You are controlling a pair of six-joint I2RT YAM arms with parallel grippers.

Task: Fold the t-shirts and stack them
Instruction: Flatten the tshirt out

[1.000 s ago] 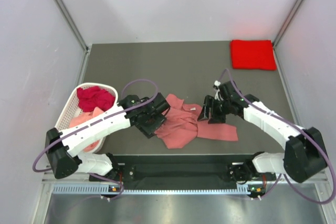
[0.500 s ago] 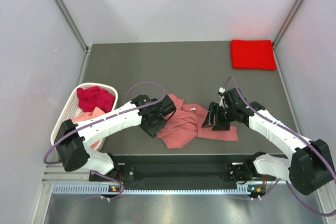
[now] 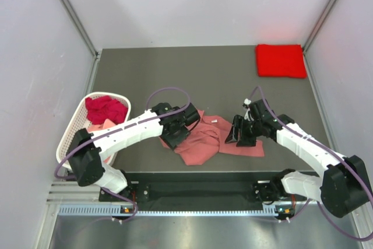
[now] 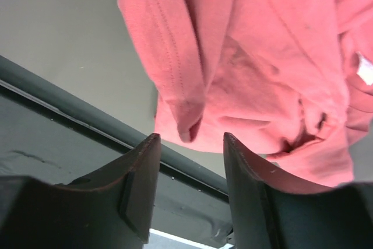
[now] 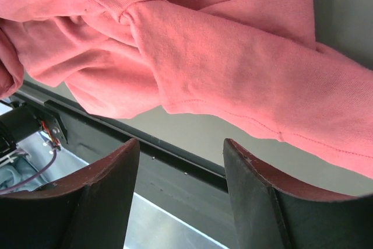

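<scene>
A crumpled salmon pink t-shirt (image 3: 207,141) lies near the table's front edge, between my two grippers. It fills the left wrist view (image 4: 256,62) and the right wrist view (image 5: 192,45). My left gripper (image 3: 175,139) hovers at its left edge, open and empty. My right gripper (image 3: 232,134) hovers over its right part, open and empty. A folded bright red t-shirt (image 3: 281,60) lies at the far right corner. A dark crimson t-shirt (image 3: 105,109) and a pale pink one (image 3: 93,133) lie in the white basket (image 3: 76,122) at the left.
The table's dark front rail (image 4: 87,121) runs just below the shirt in both wrist views. White enclosure walls stand at the left, right and back.
My left gripper has moved down, over the left edge of the salmon shirt. My right gripper has shifted slightly down and right. The shirt's left flap is now under the left gripper.
</scene>
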